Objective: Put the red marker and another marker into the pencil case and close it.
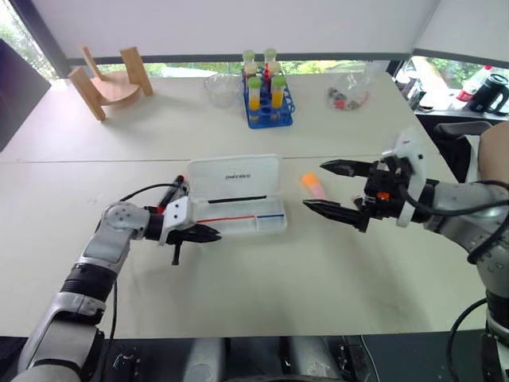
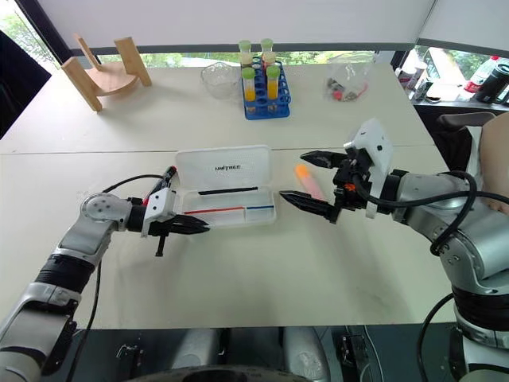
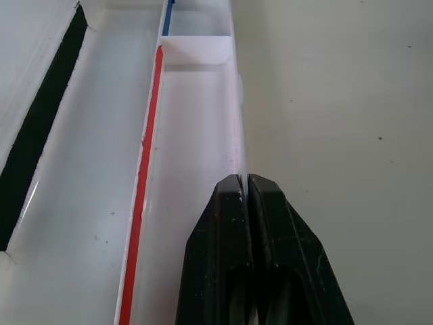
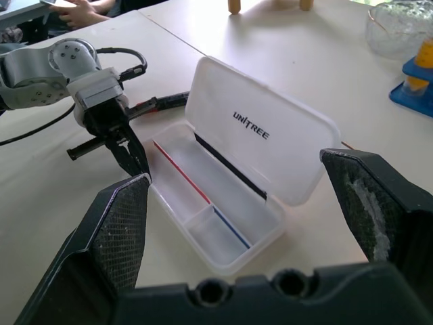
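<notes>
The left end effector (image 1: 208, 234) is clenched on the front wall of the open case (image 1: 238, 199). The right end effector (image 1: 334, 189) is held released above the pink marker (image 1: 312, 186).

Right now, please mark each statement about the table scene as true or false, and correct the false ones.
1. The flat white plastic pencil case lies with its lid open. True.
2. The short red marker with a black cap is inside the case. False: it lies on the table beside the case's end, behind the left gripper.
3. The left gripper is shut at the case's front wall. True.
4. The right gripper holds the pale pink marker with an orange end. False: it is open, and this marker lies on the table.
</notes>
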Available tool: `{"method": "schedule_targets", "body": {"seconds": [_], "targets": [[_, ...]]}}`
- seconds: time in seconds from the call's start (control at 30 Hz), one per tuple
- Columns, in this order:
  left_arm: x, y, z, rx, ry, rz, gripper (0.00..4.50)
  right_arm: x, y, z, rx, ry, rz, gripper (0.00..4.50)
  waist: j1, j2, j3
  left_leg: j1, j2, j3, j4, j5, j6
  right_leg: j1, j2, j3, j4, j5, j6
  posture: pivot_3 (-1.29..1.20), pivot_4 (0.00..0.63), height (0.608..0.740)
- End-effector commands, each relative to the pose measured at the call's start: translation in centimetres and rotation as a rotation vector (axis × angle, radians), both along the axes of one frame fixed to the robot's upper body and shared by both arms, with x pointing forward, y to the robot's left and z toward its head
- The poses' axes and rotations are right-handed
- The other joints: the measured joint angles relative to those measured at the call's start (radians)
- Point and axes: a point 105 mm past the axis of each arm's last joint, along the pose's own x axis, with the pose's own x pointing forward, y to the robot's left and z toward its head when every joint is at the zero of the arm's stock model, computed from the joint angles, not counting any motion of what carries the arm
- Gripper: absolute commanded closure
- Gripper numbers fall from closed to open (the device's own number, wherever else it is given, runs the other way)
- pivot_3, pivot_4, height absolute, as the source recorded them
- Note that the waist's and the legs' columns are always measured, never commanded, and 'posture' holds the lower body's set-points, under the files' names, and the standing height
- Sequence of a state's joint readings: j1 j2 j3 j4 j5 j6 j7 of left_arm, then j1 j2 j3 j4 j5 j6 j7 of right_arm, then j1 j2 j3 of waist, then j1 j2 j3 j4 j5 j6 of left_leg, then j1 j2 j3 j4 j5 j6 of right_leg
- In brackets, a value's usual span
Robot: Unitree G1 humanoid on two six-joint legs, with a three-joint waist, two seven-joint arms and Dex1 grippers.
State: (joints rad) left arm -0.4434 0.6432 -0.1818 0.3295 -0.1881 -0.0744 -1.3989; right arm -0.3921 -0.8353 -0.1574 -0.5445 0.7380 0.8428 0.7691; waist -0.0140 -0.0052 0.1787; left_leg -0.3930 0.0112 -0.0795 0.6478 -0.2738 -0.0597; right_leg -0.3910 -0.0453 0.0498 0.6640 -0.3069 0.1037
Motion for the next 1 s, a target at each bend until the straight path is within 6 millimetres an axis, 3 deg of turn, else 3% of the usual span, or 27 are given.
{"method": "schedule_targets", "body": {"seconds": [0.03,0.13,0.23,0.33,0.47,0.63,0.73,0.87,1.0], "targets": [[-0.3,0.3,-0.5,0.031,0.001,0.010,4.45,0.0,0.3,0.9,-0.002,-0.049,0.017,0.00,-0.001,0.000,0.000,0.000,0.000,0.000,0.000,0.000,0.000,0.000,0.000,0.000,0.000,0.000,0.000,0.00,0.150,0.740],[-0.1,0.3,-0.6,0.027,0.010,0.043,4.45,0.2,0.3,0.9,-0.003,-0.052,0.023,0.00,0.000,0.000,0.000,0.000,0.000,0.000,0.000,0.000,0.000,0.000,0.000,0.000,0.001,0.000,0.000,0.00,0.150,0.740],[-0.3,0.3,-0.4,0.010,0.014,0.058,3.55,0.4,0.4,0.9,-0.007,-0.054,0.027,0.00,-0.001,0.000,0.000,0.000,0.000,0.000,0.000,0.000,0.000,0.000,0.000,0.000,0.001,0.000,0.000,0.00,0.150,0.740],[-0.6,0.6,0.9,-0.020,-0.015,0.083,2.06,0.5,0.4,0.9,-0.008,-0.056,0.035,0.00,-0.001,0.000,0.000,0.000,0.000,0.000,0.000,0.000,0.000,0.000,0.000,0.000,0.001,0.000,0.000,0.00,0.150,0.740],[-2.4,0.9,5.6,-0.130,-0.047,0.087,0.10,0.7,0.4,0.8,-0.008,-0.054,0.042,0.00,-0.006,-0.001,0.001,0.000,0.001,0.000,-0.001,0.000,0.000,-0.001,0.001,0.000,0.001,0.000,0.000,0.00,0.150,0.740],[-4.7,2.5,9.9,-0.192,-0.034,0.219,0.10,0.9,0.5,0.7,-0.005,-0.049,0.054,0.00,-0.005,0.001,0.003,0.000,0.002,0.000,-0.001,0.000,0.000,-0.001,0.000,0.000,0.000,0.000,0.000,0.00,0.150,0.740],[-3.9,5.5,11.0,-0.234,-0.073,0.480,0.10,1.0,0.8,0.6,-0.005,-0.050,0.066,0.00,-0.006,0.001,0.003,0.001,0.002,0.000,-0.001,0.000,0.000,-0.001,0.000,0.001,0.000,0.000,0.000,0.00,0.150,0.740],[-0.6,10.2,9.5,-0.261,-0.165,0.900,0.10,1.1,1.1,0.6,-0.007,-0.052,0.078,0.00,-0.001,0.001,0.003,0.001,0.002,0.000,-0.001,0.000,0.000,0.000,0.000,0.000,0.001,0.000,0.000,0.00,0.150,0.740],[1.2,11.1,6.8,-0.296,-0.113,1.058,0.10,1.2,1.1,0.8,-0.012,-0.057,0.081,0.00,0.001,-0.002,0.005,0.001,0.000,0.000,0.000,0.000,0.000,0.001,-0.001,0.000,0.000,0.000,0.000,0.00,0.150,0.740]]}}
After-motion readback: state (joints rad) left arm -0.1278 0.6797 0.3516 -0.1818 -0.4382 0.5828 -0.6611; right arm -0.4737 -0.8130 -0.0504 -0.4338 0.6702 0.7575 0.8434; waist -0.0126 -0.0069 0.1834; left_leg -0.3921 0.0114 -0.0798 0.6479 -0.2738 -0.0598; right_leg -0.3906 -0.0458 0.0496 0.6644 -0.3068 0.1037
